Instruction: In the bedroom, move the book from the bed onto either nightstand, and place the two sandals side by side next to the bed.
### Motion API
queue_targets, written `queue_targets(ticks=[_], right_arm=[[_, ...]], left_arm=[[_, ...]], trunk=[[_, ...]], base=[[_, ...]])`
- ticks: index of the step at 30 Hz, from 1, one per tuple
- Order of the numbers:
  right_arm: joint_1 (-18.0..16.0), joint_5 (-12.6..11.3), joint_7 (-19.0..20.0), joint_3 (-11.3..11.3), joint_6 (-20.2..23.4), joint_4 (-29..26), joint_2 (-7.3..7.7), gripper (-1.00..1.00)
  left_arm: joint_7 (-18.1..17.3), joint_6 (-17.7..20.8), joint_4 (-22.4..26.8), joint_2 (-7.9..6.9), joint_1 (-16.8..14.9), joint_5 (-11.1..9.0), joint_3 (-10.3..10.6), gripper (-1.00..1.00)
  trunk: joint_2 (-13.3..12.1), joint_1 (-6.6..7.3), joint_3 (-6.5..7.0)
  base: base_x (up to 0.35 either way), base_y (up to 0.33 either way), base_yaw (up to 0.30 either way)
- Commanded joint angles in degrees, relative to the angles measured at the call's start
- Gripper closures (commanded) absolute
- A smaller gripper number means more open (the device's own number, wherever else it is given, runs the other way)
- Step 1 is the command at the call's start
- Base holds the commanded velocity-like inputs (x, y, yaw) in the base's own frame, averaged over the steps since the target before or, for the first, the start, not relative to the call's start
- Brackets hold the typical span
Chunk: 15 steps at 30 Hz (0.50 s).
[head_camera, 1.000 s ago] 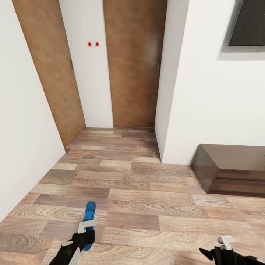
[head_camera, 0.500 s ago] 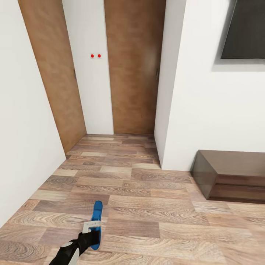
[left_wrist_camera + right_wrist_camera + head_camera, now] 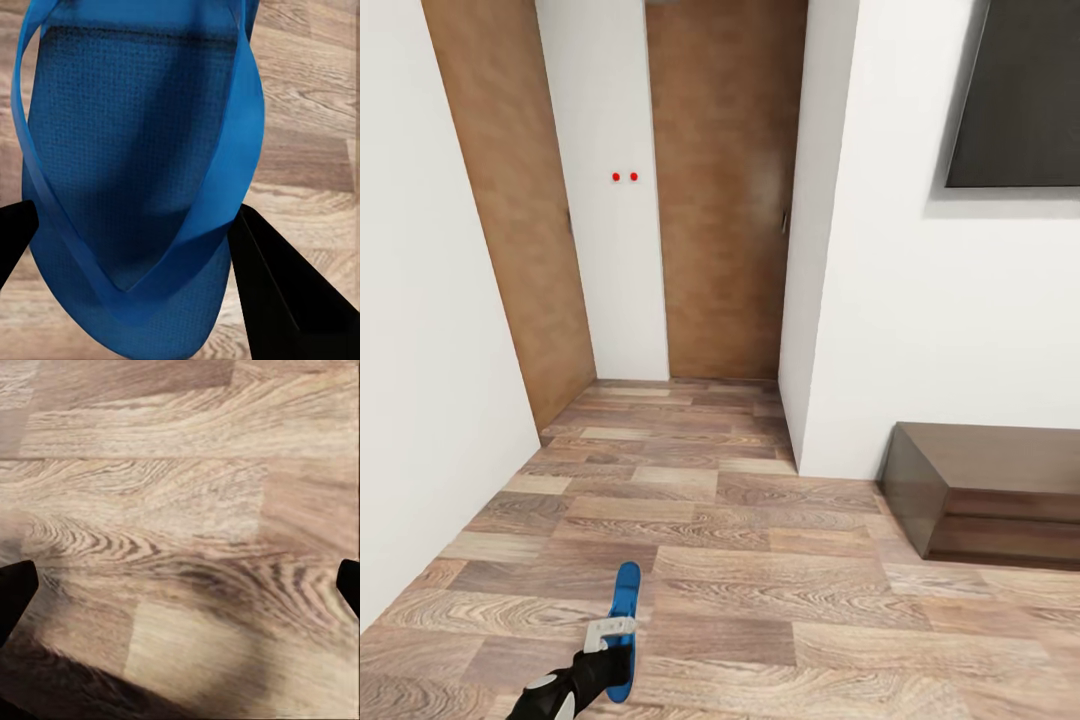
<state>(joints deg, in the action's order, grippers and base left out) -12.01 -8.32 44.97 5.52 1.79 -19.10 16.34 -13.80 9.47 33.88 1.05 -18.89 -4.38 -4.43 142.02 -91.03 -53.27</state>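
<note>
Left hand [image 3: 610, 640], low at the head view's near edge, pinching one blue sandal [image 3: 624, 628] by its toe, heel pointing toward the brown doors [image 3: 725, 200] above the wood-plank floor [image 3: 760, 560]. Right hand [image 3: 180, 592] spread wide over bare planks. No legible writing. Dark low cabinet [image 3: 990, 490] at right.

Bright, even light — soft shadows, wrist views blurry.
</note>
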Motion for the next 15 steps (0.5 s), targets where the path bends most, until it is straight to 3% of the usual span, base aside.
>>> queue_targets(ticks=[1, 3, 7, 15], right_arm=[[-0.03, -0.37, -9.53, 0.07, -0.15, 0.14, -0.05, -1.00], [-0.03, -0.44, -15.15, 0.03, -0.26, 0.15, -0.07, -1.00], [-0.03, -0.46, -20.36, -0.05, -0.40, 0.19, -0.08, -1.00], [-0.03, -0.61, -20.18, -0.47, -0.41, 0.23, -0.08, -1.00]], left_arm=[[-0.45, 0.56, 0.06, 0.09, -0.01, -0.32, -0.41, 1.00], [-0.44, 0.55, 0.05, 0.09, -0.01, -0.34, -0.41, 1.00], [-0.44, 0.55, 0.05, 0.10, -0.01, -0.32, -0.41, 1.00], [-0.43, 0.55, 0.04, 0.15, -0.01, -0.32, -0.41, 1.00]], trunk=[[-0.39, 0.24, 0.13], [-1.19, 0.68, 0.48], [-2.80, 1.56, 1.20], [-6.01, 3.31, 2.64]], base=[[0.000, 0.000, 0.000], [0.000, 0.000, 0.000], [0.000, 0.000, 0.000], [0.000, 0.000, 0.000]])
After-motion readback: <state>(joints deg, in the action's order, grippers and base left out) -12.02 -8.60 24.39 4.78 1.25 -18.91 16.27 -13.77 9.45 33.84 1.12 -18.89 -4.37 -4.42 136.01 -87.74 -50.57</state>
